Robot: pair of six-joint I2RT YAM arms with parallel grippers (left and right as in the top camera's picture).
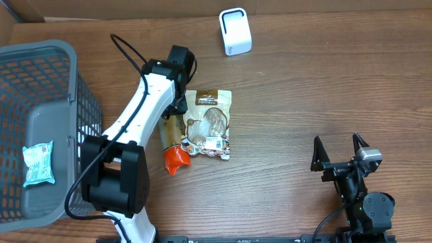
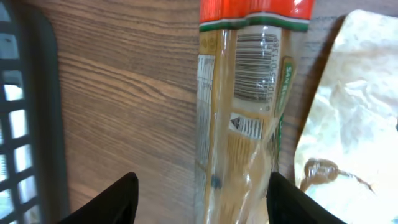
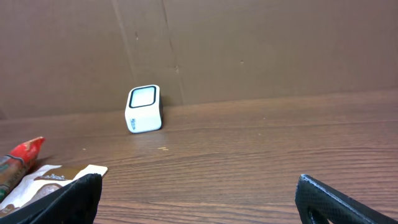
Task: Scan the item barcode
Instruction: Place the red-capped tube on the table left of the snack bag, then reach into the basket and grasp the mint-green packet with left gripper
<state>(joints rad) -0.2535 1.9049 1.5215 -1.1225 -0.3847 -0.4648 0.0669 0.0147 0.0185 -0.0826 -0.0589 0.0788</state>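
Note:
A long clear packet with a red end (image 1: 175,150) lies flat on the wooden table, and its barcode (image 2: 255,68) faces up in the left wrist view. My left gripper (image 2: 204,190) hovers open over the packet (image 2: 239,143). The packet lies between the fingers, close to the right one, with bare table beside the left one. In the overhead view the arm hides these fingers. A white scanner (image 1: 235,31) stands at the back of the table, also visible as the scanner (image 3: 143,109). My right gripper (image 1: 337,147) rests open and empty at the front right.
A brown pouch (image 1: 210,123) lies right beside the long packet. A grey mesh basket (image 1: 40,57) fills the left side and holds a blue-and-white packet (image 1: 38,164). A cardboard wall (image 3: 249,43) closes the back.

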